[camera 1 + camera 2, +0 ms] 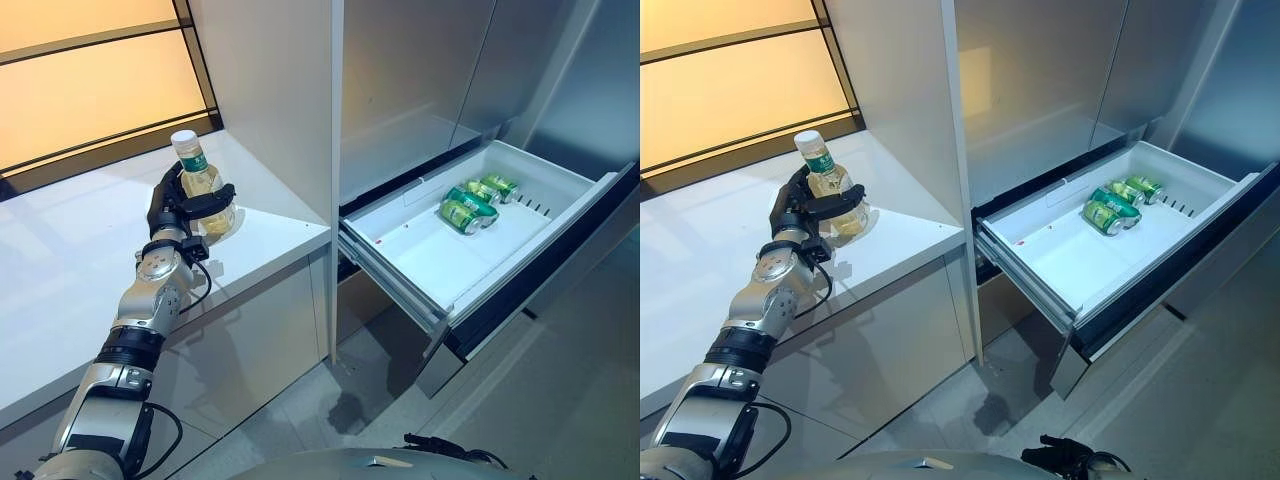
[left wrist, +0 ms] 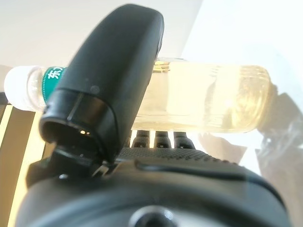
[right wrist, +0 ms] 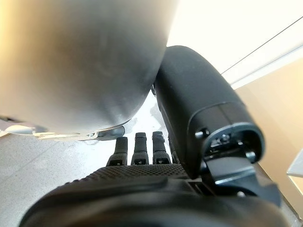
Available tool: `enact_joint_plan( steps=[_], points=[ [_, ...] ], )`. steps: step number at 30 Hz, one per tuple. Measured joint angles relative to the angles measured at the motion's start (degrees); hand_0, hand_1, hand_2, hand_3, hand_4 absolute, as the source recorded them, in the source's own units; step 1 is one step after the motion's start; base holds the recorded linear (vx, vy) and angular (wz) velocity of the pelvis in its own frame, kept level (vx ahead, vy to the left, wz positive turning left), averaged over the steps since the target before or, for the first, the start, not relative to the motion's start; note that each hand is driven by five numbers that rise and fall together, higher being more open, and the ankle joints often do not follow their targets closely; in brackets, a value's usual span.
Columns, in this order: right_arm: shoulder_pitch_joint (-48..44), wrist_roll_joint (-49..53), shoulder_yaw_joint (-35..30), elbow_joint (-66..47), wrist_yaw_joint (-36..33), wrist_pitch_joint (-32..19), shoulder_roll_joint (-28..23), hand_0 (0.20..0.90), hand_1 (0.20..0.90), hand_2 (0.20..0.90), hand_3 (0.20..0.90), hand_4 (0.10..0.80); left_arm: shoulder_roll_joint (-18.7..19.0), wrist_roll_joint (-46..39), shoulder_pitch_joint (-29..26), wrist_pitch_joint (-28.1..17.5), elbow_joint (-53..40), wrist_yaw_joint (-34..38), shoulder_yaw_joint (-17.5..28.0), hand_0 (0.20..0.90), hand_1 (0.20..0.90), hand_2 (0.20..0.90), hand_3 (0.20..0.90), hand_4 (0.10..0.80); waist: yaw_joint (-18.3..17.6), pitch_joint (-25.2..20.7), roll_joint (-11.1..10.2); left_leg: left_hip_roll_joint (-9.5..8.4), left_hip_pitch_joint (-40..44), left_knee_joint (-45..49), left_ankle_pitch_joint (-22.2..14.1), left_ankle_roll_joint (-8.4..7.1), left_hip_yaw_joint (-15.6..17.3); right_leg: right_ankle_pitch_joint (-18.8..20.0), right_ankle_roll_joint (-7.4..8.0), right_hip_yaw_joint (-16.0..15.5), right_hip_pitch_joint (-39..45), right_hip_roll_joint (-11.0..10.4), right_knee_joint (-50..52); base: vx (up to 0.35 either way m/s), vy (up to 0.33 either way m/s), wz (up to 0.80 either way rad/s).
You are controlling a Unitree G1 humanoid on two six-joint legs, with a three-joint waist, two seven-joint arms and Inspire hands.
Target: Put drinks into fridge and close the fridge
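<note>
A clear bottle (image 1: 201, 176) of pale yellow drink with a white cap and green label stands upright on the white counter (image 1: 60, 250). My left hand (image 1: 168, 207) is open around it, with the thumb across its front; the left wrist view shows the thumb (image 2: 109, 85) over the bottle (image 2: 213, 101). To the right, the fridge's white drawer (image 1: 430, 262) is pulled out, with green cans (image 1: 470, 206) lying at its back. My right hand (image 1: 1060, 458) hangs low by the floor, empty, with its fingers (image 3: 142, 144) relaxed.
A tall grey panel (image 1: 270, 90) stands between the counter and the fridge (image 1: 420, 80). The open drawer juts out over the grey floor (image 1: 560, 400). An orange-lit window (image 1: 90, 80) runs behind the counter.
</note>
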Motion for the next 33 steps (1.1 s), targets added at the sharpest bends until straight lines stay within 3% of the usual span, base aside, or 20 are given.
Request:
enact_joint_plan(
  steps=[4, 6, 7, 8, 9, 10, 33],
  points=[
    [0.0, -0.03, 0.0, -0.01, 0.0, -0.02, 0.01, 0.9, 0.9, 0.9, 0.9, 0.8, 0.0, 0.0, -0.1, -1.12, -0.02, 0.61, 0.0, 0.9, 0.9, 0.9, 0.9, 0.8, 0.0, 0.0, 0.0, 0.01, 0.01, -0.01, 0.0, 0.0, 0.06, 0.01, 0.0, 0.04, -0.02, 0.0, 0.0, 0.0, 0.0, 0.0],
    [0.01, -0.03, 0.0, 0.0, 0.04, -0.07, 0.0, 0.9, 0.9, 0.9, 0.9, 0.8, 0.0, 0.0, -0.11, -1.17, -0.02, 0.83, 0.0, 0.822, 0.822, 0.822, 0.809, 0.709, 0.0, 0.0, -0.01, 0.01, 0.02, -0.04, 0.0, 0.0, 0.07, 0.01, 0.0, 0.05, -0.01, 0.0, 0.0, 0.0, 0.0, 0.0],
    [0.01, -0.04, 0.0, 0.0, 0.07, -0.11, 0.0, 0.9, 0.9, 0.9, 0.9, 0.8, 0.0, -0.01, -0.11, -1.17, -0.02, 0.82, 0.0, 0.573, 0.573, 0.573, 0.518, 0.418, -0.02, -0.01, -0.01, 0.01, 0.02, -0.1, 0.0, 0.0, 0.08, 0.02, 0.0, 0.05, -0.02, 0.0, 0.0, 0.0, 0.0, 0.0],
    [0.01, -0.08, 0.0, -0.01, 0.08, -0.11, 0.01, 0.9, 0.9, 0.9, 0.9, 0.8, 0.0, -0.01, -0.11, -1.17, -0.02, 0.83, 0.0, 0.493, 0.493, 0.493, 0.425, 0.325, -0.03, -0.01, -0.01, 0.01, 0.02, -0.09, 0.0, 0.0, 0.08, 0.02, 0.0, 0.06, -0.02, 0.0, 0.0, 0.0, 0.0, 0.0],
    [0.0, -0.17, 0.0, -0.01, 0.08, -0.13, 0.01, 0.9, 0.9, 0.9, 0.9, 0.8, 0.0, -0.01, -0.11, -1.18, -0.02, 0.83, 0.0, 0.371, 0.371, 0.371, 0.282, 0.182, -0.03, -0.01, -0.01, 0.01, 0.02, -0.09, 0.0, 0.0, 0.09, 0.02, 0.0, 0.07, -0.02, 0.0, 0.0, 0.0, 0.0, 0.0],
    [-0.01, -0.21, 0.0, -0.01, 0.09, -0.15, 0.01, 0.9, 0.9, 0.9, 0.9, 0.8, 0.0, -0.01, -0.11, -1.19, -0.02, 0.83, 0.0, 0.3, 0.3, 0.3, 0.2, 0.1, -0.02, -0.01, -0.01, 0.01, 0.02, -0.1, 0.0, 0.0, 0.09, 0.02, 0.0, 0.07, -0.02, 0.0, 0.0, 0.0, 0.0, 0.0],
    [-0.25, -3.58, 0.14, -0.04, 0.43, -1.13, 0.01, 0.9, 0.9, 0.9, 0.9, 0.8, 0.0, -0.76, -0.1, -1.36, 0.2, 0.28, 0.02, 0.3, 0.3, 0.3, 0.2, 0.1, 0.2, 0.01, -0.19, 0.0, -0.09, -0.13, -0.01, -0.01, 0.07, 0.03, 0.0, 0.05, -0.1, -0.02, -0.03, 0.0, 0.0, 0.0]
  ],
)
